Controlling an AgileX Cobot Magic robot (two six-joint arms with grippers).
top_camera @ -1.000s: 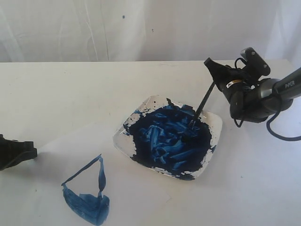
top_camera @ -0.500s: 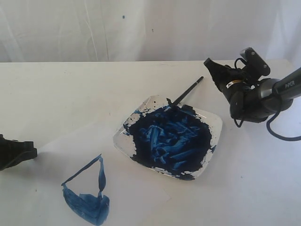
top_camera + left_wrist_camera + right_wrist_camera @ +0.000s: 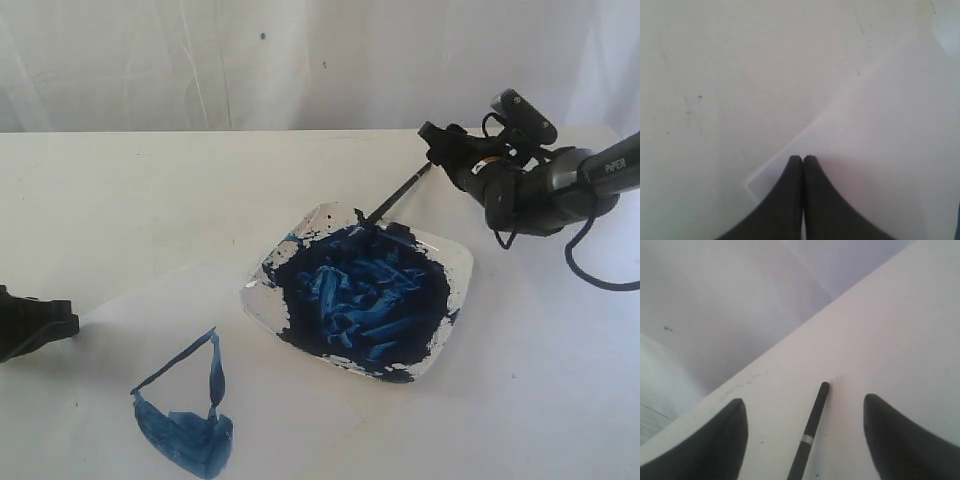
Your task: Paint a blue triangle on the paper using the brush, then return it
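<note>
The brush (image 3: 398, 197) lies loose, its bristle end on the far rim of the plate (image 3: 457, 262) and its black handle pointing back right along the table. My right gripper (image 3: 438, 148) hovers open just above the handle's end. In the right wrist view the brush handle (image 3: 810, 432) with its silver band lies between the spread fingers of that gripper (image 3: 804, 400), touching neither. The blue triangle (image 3: 185, 415) is on the paper (image 3: 260, 340) at the front left. My left gripper (image 3: 45, 322) rests shut and empty at the paper's left corner (image 3: 880, 150), its tips (image 3: 803, 158) pressed together.
The plate is smeared with a thick dark-blue paint mass (image 3: 360, 295) and overlaps the paper's right part. A white curtain (image 3: 300, 60) backs the table. The right arm's cable (image 3: 590, 270) loops down at the right edge.
A second ago my right gripper held the brush with its tip in the paint. It let go, the brush dropped onto the plate's far rim, and the open gripper shifted left over the handle's end.
</note>
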